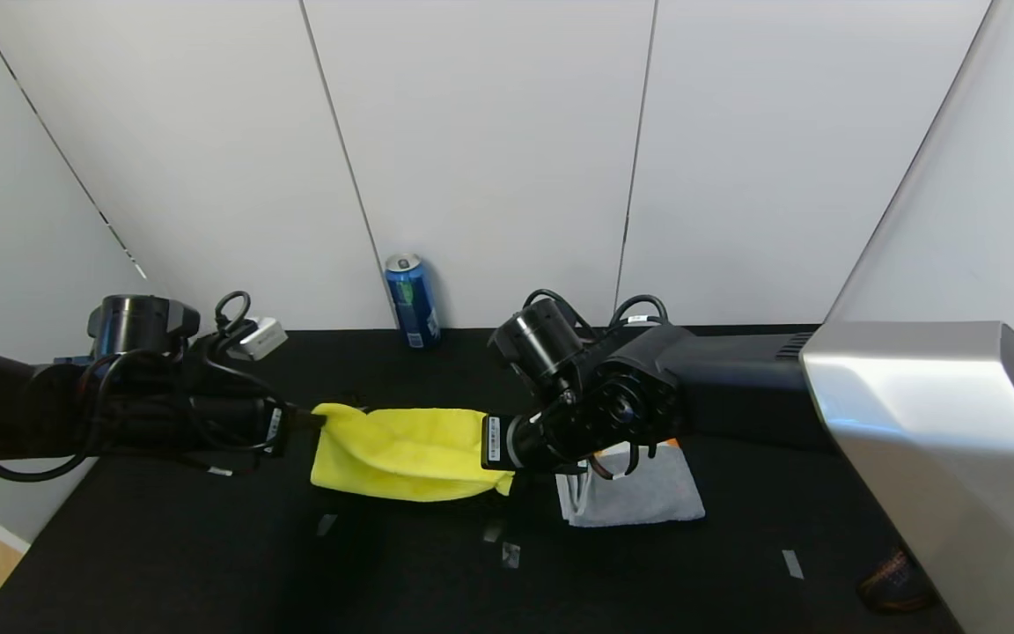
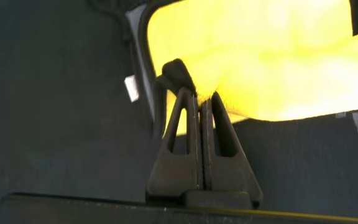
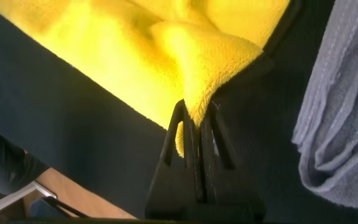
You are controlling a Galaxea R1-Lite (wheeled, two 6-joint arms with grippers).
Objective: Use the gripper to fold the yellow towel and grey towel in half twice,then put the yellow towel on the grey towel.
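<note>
— Yellow towel (image 1: 401,451), where is it?
— Stretched above the worktop (image 1: 208,546), left gripper (image 1: 318,420) and right gripper (image 1: 507,480) each clamped on 1 end; grey towel (image 1: 639,497) lies folded beside.

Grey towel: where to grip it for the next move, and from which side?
The grey towel lies folded flat on the table beside the yellow towel, which the left gripper and right gripper hold. Probably pinch a corner of its near edge from above, tips low, catching all the stacked layers showing in the right wrist view.
</note>
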